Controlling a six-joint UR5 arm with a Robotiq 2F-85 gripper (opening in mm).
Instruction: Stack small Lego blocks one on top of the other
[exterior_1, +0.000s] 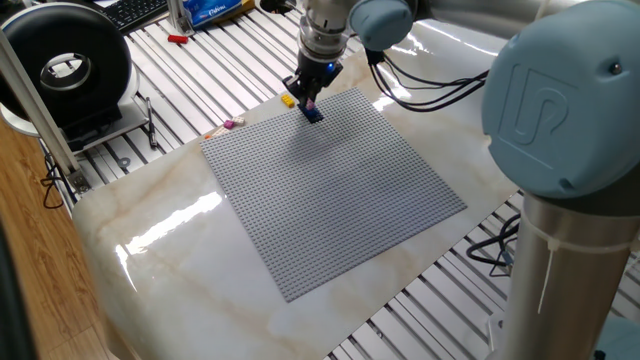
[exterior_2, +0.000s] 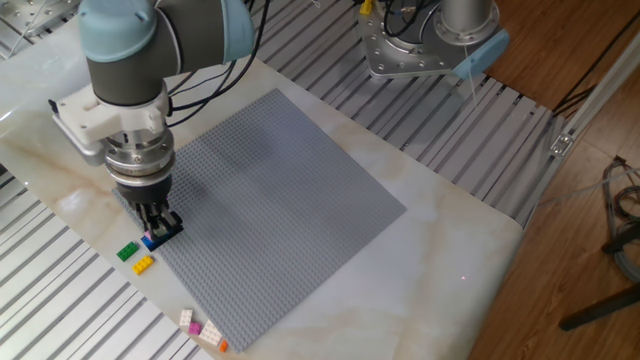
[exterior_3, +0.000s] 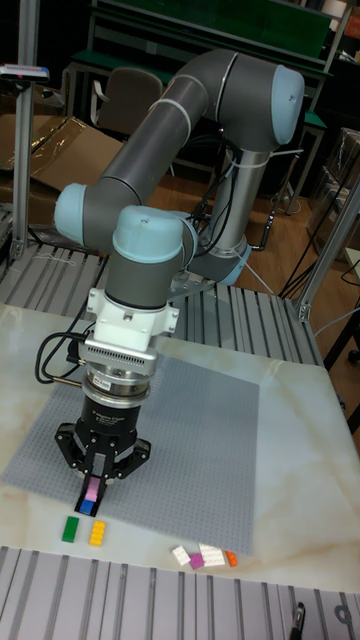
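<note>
hand (exterior_3: 93, 492) clenched on small pink plastic studded brick (exterior_3: 92, 493) | pink brick sits on small blue brick (exterior_2: 152, 241) at edge of large grey studded baseplate (exterior_2: 270, 200) | green brick (exterior_3: 71, 528), yellow brick (exterior_3: 97, 533) just beside on marble worktop (exterior_1: 160, 230)

Universal Robots "UR" emblem embossed on the arm's blue joint cap (exterior_1: 553, 108), print on the blue packet (exterior_1: 212, 8) by the keyboard (exterior_1: 137, 11) too blurred to read
</note>
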